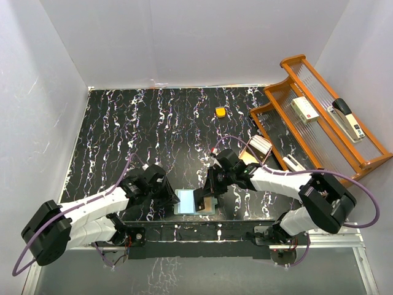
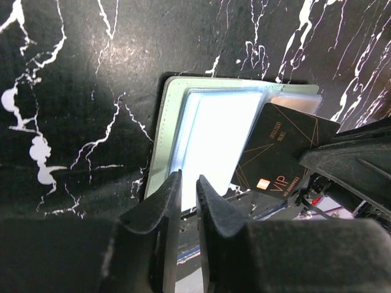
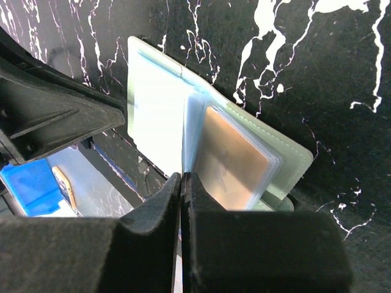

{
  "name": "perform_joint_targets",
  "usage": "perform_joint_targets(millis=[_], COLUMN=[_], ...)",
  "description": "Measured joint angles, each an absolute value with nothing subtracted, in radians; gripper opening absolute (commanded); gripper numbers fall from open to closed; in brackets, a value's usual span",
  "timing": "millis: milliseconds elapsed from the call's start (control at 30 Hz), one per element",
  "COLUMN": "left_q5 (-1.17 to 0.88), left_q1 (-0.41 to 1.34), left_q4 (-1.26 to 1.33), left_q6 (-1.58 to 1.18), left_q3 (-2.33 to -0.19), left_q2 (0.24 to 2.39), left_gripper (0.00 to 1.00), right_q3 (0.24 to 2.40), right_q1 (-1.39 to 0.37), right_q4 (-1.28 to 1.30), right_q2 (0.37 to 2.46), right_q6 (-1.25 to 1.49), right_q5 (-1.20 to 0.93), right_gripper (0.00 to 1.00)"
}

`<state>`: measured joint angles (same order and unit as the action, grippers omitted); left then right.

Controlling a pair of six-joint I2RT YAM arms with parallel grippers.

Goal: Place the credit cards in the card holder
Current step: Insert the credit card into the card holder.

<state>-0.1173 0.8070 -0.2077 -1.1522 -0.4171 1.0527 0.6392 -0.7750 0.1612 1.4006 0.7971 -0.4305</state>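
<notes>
The pale green card holder (image 1: 185,201) lies open near the table's front edge, its clear sleeves glaring white (image 2: 214,131). A brownish credit card (image 3: 235,159) sits in a sleeve on the holder's right half (image 3: 292,160). My right gripper (image 1: 207,195) is shut on a black credit card marked VIP (image 2: 278,152), tilted with its corner over the sleeves. From the right wrist this card shows only as a thin edge between the jaws (image 3: 182,176). My left gripper (image 2: 188,178) hovers at the holder's near-left edge, jaws a narrow gap apart with nothing between them.
A small orange block (image 1: 220,112) lies mid-table towards the back. A tan dish (image 1: 248,158) with more cards (image 1: 259,146) sits behind the right arm. A wooden rack (image 1: 319,114) with a stapler (image 1: 347,118) stands at the far right. White walls surround the table.
</notes>
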Motion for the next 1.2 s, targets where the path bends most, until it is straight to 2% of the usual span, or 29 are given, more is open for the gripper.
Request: perform_joint_targets(millis=[200, 667, 1200], left_q5=[-0.118, -0.112, -0.112], left_q1=[0.807, 0.807, 0.807], left_q4=[-0.187, -0.176, -0.173], left_q6=[-1.139, -1.134, -1.148], left_q3=[-0.411, -0.392, -0.359], left_q2=[1.115, 1.115, 1.068], left_gripper=[0.05, 0.05, 0.05], right_q3=[0.639, 0.592, 0.544], right_q1=[-0.775, -0.757, -0.750], right_q4=[0.131, 0.058, -0.036], right_q2=[1.430, 1.489, 1.493], right_q6=[0.812, 0.830, 0.888], right_q5=[-0.444, -0.456, -0.490], right_gripper=[0.00, 0.04, 0.00])
